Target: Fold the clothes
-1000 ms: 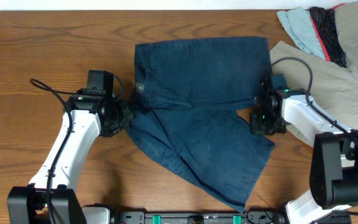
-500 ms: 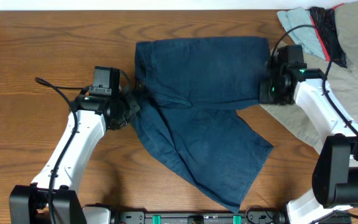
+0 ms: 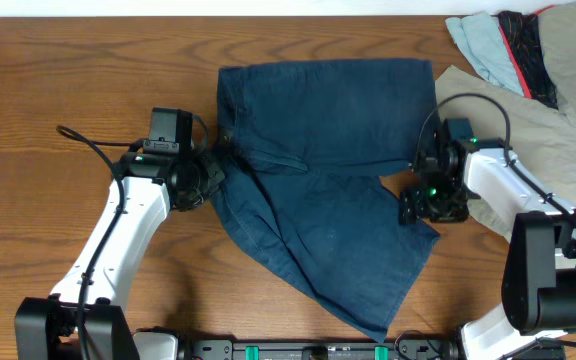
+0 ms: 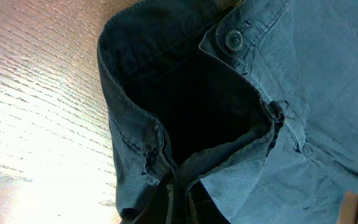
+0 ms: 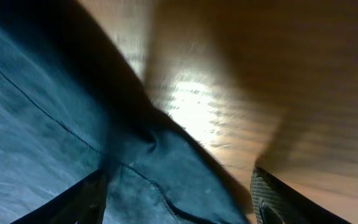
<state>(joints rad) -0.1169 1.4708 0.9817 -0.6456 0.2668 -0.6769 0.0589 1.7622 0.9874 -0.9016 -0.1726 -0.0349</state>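
The dark navy shorts (image 3: 328, 190) lie spread on the wooden table, one leg lying across the back and the other slanting toward the front right. My left gripper (image 3: 206, 172) is shut on the waistband at the shorts' left end. In the left wrist view its fingers (image 4: 178, 199) pinch bunched fabric below the open fly and button (image 4: 233, 39). My right gripper (image 3: 420, 205) hovers open over the right hem corner of the front leg. In the right wrist view that corner of the shorts (image 5: 166, 180) lies between the spread fingers (image 5: 269, 198), with nothing gripped.
A large khaki garment (image 3: 558, 110) covers the table's right side, under and behind the right arm. A light blue cloth (image 3: 480, 45) and a dark red-trimmed item (image 3: 523, 45) lie at the back right. Bare wood (image 3: 58, 70) surrounds the left arm.
My right gripper swung up to the back leg's hem, then came back down to the front leg's corner, opening on the way. The left gripper stayed shut on the waistband.
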